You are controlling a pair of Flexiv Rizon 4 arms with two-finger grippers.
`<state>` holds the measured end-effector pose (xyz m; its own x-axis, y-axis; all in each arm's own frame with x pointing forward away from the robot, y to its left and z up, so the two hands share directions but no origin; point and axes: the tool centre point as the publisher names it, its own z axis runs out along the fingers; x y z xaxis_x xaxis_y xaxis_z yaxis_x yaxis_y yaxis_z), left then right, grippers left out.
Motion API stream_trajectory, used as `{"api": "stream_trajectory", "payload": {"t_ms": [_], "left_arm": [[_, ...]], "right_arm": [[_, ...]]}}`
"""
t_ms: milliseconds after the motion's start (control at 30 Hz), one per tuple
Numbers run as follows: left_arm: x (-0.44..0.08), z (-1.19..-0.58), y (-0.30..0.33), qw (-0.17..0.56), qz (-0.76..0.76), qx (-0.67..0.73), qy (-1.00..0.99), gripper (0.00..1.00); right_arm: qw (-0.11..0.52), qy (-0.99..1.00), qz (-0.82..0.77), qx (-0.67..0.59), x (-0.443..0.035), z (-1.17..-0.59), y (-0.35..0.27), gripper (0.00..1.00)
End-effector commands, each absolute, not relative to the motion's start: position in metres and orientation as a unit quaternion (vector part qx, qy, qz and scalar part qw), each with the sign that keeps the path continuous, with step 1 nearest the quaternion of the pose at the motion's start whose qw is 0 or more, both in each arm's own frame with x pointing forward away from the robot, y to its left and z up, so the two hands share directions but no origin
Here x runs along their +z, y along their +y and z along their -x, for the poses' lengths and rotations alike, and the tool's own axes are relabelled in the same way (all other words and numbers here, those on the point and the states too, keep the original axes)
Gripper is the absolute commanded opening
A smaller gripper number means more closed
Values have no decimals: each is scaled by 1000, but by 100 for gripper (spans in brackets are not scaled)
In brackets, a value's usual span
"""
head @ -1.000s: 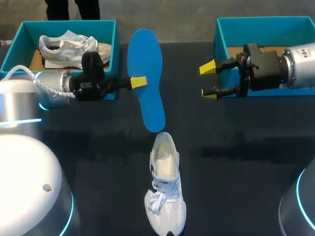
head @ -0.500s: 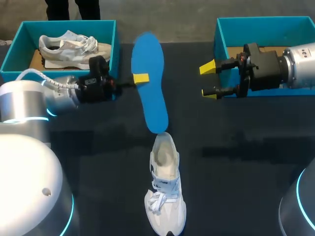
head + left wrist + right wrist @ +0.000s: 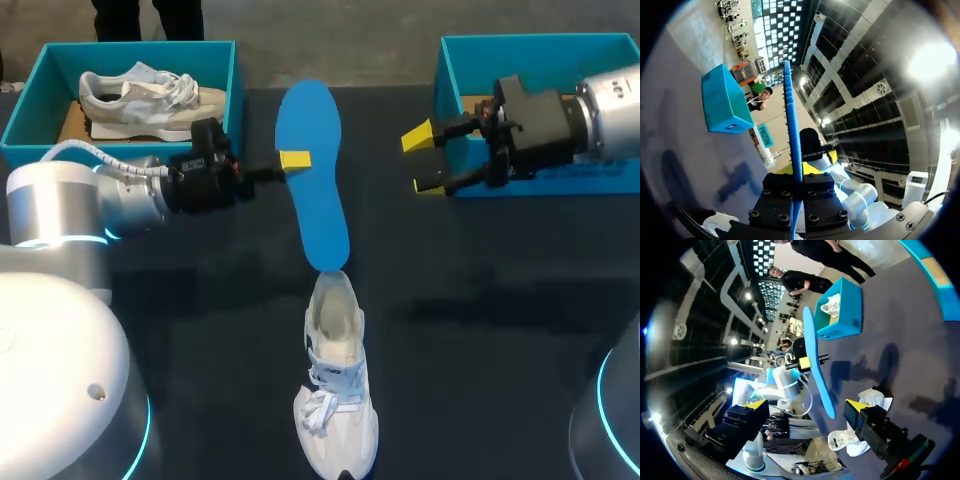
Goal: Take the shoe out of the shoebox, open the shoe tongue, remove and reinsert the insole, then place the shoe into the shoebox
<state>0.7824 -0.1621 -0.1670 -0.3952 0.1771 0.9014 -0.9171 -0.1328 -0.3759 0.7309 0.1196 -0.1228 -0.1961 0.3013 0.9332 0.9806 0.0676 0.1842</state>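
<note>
We judge the step in hand to be getting the insole back into the shoe. On the dark worktop (image 3: 480, 330) the empty shoebox (image 3: 540, 45) sits at our right and is not needed yet.

The blue insole (image 3: 312, 175) hangs in the air. Our left hand (image 3: 291, 163) has its fingers closed on one long edge of it, one against each face. The insole's narrower end sits just above the heel of the shoe (image 3: 335, 385). We should tip that end down into the opening and slide it in slowly, because thin foam held by one edge will likely bend or twist.

Our right hand (image 3: 422, 160), fingers spread and holding nothing, hovers by the shoebox, well apart from the shoe. Bringing it over to steady the shoe would help.

The shoe is white, low and laced. It stands on its sole near the middle of the worktop, toe toward us, with its mouth showing open.
</note>
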Motion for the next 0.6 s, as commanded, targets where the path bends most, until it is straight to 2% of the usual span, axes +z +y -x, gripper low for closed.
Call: {"api": "stream_trajectory", "payload": {"t_ms": [33, 233, 600], "left_arm": [[-170, -782, -162, 430, -371, 653, -501, 0], [-177, -787, -164, 469, -397, 634, -470, 0], [-188, -792, -170, 478, -426, 621, -453, 0]], "right_arm": [[346, -657, 524, -418, -108, -731, 117, 100], [310, -700, 530, -366, -97, -728, 119, 100], [219, -738, 585, -257, -79, -725, 137, 100]]}}
